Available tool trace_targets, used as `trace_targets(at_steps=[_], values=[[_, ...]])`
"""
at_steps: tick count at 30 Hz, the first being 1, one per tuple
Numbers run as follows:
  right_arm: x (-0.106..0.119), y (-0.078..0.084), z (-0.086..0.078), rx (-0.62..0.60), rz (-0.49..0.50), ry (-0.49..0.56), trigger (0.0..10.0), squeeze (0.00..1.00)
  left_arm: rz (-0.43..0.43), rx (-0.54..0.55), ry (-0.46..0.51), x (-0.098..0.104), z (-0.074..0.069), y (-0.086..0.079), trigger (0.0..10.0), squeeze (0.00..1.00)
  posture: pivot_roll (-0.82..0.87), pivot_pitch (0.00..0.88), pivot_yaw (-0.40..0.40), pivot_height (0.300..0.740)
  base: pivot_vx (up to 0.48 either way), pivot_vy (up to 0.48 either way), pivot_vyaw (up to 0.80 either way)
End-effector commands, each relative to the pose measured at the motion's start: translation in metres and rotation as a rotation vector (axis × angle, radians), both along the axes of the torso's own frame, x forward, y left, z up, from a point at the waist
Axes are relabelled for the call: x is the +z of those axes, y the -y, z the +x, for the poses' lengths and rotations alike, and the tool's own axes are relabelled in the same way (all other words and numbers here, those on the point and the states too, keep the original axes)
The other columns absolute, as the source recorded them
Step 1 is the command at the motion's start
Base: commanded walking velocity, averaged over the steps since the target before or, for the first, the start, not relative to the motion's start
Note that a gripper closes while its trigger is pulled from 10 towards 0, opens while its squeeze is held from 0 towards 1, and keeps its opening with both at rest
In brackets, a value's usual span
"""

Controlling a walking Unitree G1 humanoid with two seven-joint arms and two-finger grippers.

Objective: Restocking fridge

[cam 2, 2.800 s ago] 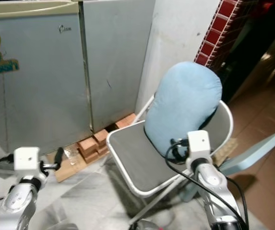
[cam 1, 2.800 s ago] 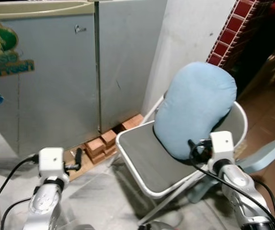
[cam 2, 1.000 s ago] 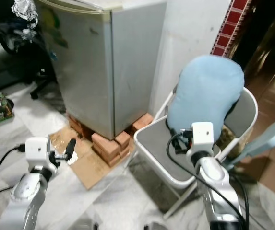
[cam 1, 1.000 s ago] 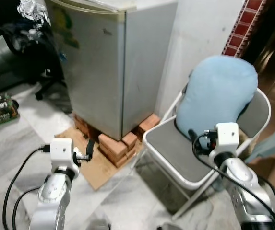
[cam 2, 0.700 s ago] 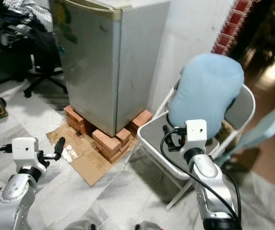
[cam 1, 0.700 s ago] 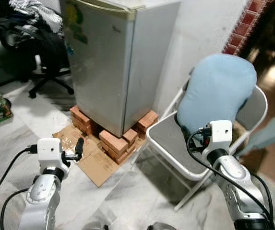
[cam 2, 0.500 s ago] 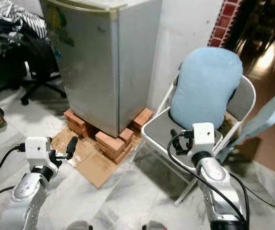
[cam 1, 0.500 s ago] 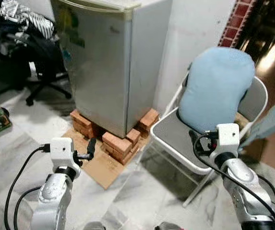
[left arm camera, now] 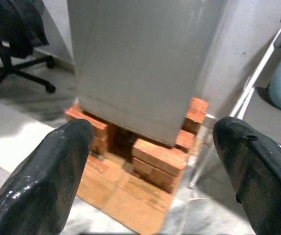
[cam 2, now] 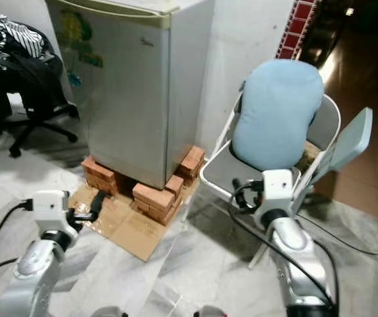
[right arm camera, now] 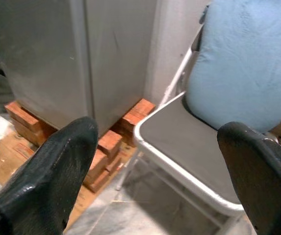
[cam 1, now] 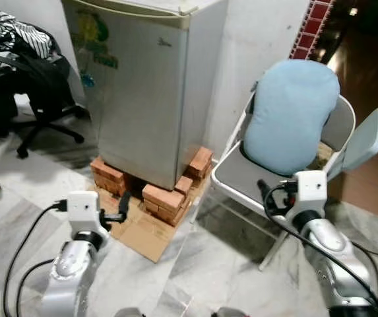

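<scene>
- The left gripper [left arm camera: 150, 161] is held forward at low height, short of the fridge [cam 1: 146, 86]; its two black fingers [left arm camera: 47, 171] are spread wide apart and hold nothing.
- The left arm [cam 1: 70, 271] is bent, with its white wrist block above the marble floor [cam 1: 208, 264] in front of the fridge.
- The right gripper [right arm camera: 155, 166] is likewise raised and released, its fingers [right arm camera: 258, 166] spread with nothing between them.
- The right arm [cam 1: 330, 251] reaches forward to the right of the fridge, its wrist in front of the folding chair [cam 1: 241, 178].
- The fridge stands upright with its door closed, a green and yellow sticker [cam 1: 96, 39] on the door front.
- The fridge rests on red bricks [cam 1: 165, 198], which sit on a sheet of cardboard [cam 1: 146, 231].
- The folding chair stands just right of the fridge, against the white wall [cam 1: 261, 39]; a light blue cushion [cam 1: 291, 115] leans upright against its backrest.
- An office chair [cam 1: 37, 86] draped with dark clothing stands left of the fridge.
</scene>
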State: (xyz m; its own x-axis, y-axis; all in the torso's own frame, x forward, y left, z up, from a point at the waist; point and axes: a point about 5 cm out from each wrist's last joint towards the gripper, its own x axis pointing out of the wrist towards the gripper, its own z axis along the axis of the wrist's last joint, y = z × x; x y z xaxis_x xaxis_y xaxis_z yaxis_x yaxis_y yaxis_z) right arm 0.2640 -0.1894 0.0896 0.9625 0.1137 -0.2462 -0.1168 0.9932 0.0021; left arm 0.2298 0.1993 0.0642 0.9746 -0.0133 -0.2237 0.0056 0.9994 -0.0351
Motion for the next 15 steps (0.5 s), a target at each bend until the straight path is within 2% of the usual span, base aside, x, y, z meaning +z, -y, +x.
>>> trace_targets(at_steps=[1,5,15], values=[[0.0052,0.0088,0.0004,-0.024,-0.024,0.014,10.0,0.00,-0.017,-0.019,0.013,0.0024,0.0036,0.0089,10.0,0.00,0.03,0.000,-0.065,0.716,0.000,0.480,-0.40],[0.0052,0.0088,0.0004,-0.024,-0.024,0.014,10.0,0.00,-0.017,-0.019,0.013,0.0024,0.0036,0.0089,10.0,0.00,0.03,0.000,-0.065,0.716,0.000,0.480,-0.40],[0.0036,0.0105,0.0008,-0.022,-0.018,0.006,10.0,0.00,-0.047,-0.017,0.004,0.0051,0.0073,0.0057,10.0,0.00,0.02,0.000,-0.068,0.716,0.000,0.480,-0.80]])
